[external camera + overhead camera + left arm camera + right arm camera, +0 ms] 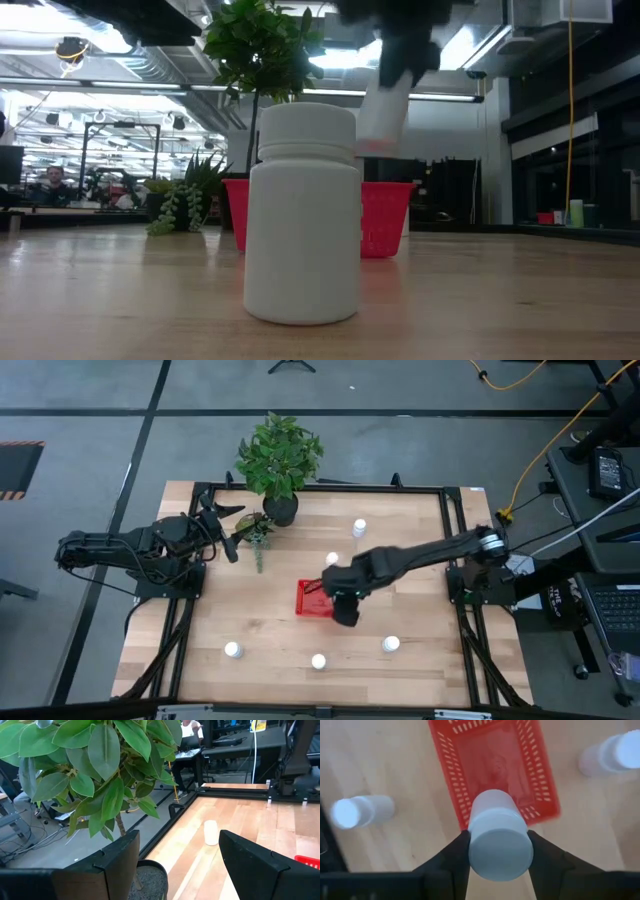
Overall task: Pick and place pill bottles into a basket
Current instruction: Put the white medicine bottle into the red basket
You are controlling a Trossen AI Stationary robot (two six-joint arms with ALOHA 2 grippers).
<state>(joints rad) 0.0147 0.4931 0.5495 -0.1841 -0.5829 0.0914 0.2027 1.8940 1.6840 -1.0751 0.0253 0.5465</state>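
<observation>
The red basket stands mid-table; it also shows in the low view and in the right wrist view. My right gripper hangs over the basket's near right part, shut on one white pill bottle. Other bottles stand on the table: two beyond the basket and three nearer the front. One of them stands right in front of the low camera. My left gripper waits open at the far left beside the plant pot. My right gripper pinches the bottle's cap end between its two fingers, one on each side. The fingers come from above, pointing down. The bottle hangs below them, slightly tilted, its bottom lifted clear above the basket's rim.
A leafy potted plant stands at the table's far edge, with a small succulent sprig beside my left gripper. A black frame rail runs round the table. Bare wood lies between the front bottles.
</observation>
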